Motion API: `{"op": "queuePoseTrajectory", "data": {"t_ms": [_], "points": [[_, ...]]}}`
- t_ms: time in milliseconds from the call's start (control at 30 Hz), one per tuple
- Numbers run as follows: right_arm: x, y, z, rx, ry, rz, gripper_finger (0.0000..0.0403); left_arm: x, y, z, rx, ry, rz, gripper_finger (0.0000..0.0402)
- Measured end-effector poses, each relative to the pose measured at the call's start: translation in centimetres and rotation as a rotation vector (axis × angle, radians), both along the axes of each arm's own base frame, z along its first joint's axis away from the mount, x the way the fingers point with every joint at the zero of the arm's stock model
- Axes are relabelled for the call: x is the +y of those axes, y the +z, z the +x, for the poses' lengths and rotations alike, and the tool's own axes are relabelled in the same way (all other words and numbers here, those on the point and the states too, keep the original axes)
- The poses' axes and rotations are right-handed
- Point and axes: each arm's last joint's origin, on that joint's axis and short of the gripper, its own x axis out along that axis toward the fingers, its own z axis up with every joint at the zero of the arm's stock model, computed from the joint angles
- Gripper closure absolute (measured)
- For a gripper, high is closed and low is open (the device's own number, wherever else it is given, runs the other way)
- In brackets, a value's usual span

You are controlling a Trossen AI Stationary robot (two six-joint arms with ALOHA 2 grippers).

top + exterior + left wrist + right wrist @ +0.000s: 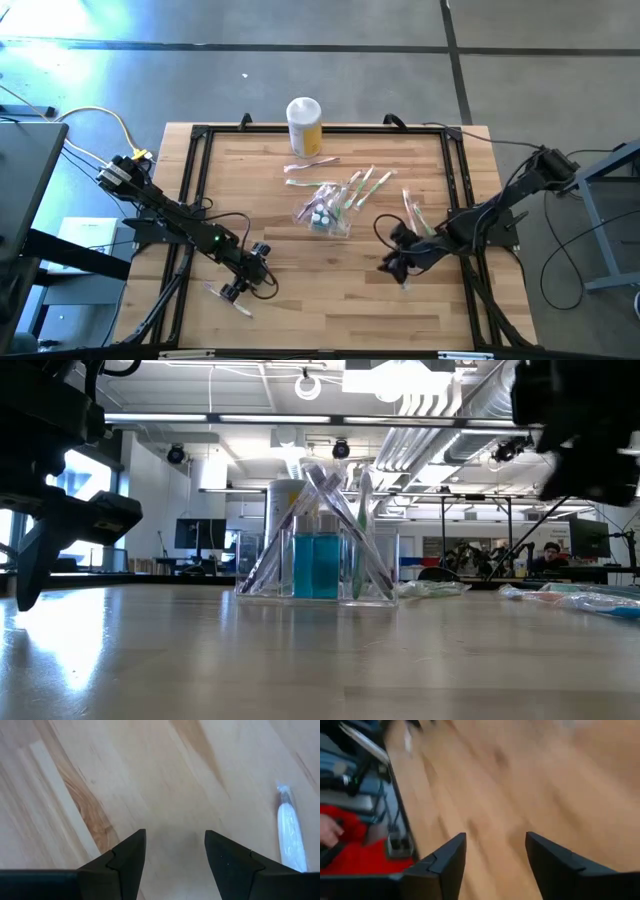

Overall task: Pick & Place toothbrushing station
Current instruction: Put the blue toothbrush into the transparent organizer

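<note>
The toothbrushing station (pixel 325 213) is a clear plastic container standing on its base on the wood at mid-table. In the low view the station (pixel 318 560) holds several toothbrushes leaning crosswise and something blue. My left gripper (pixel 250 285) hovers open near the table's near left. Its wrist view shows bare wood between the fingers of the gripper (pixel 175 855) and a wrapped toothbrush (pixel 291 837) lying off to one side. My right gripper (pixel 392 258) is open to the right of the station, over bare wood, with nothing between its fingers (pixel 495 855).
A yellow jar with a white lid (pixel 304 125) stands at the far edge. Loose toothbrushes (pixel 310 165) lie between it and the station, and wrapped ones (pixel 415 212) lie at the right. A black frame (pixel 200 135) rims the table. A person's hand (pixel 327 832) shows beyond the edge.
</note>
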Motion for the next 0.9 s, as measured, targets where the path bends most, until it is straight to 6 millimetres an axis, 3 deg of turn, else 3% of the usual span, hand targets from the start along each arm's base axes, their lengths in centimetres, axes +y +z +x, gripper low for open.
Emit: {"op": "queuePoseTrajectory", "data": {"t_ms": [267,433,633,900], "points": [[0.4,-1.1,-1.6,0.398,-0.009,0.383,0.0246,0.0,0.0,0.1,-0.015,-0.016,0.006,0.0204],[0.8,-1.2,-2.2,0.549,-0.050,0.541,0.0267,0.0,0.0,0.0,-0.014,-0.023,0.014,0.0204],[0.8,-1.3,-2.3,0.630,-0.128,0.629,0.0288,0.0,-0.1,-0.1,-0.008,-0.035,0.026,0.0204],[0.5,-1.7,-2.9,0.731,-0.202,0.623,0.0311,0.0,-0.1,-0.1,-0.011,-0.044,0.029,0.0204]]}}
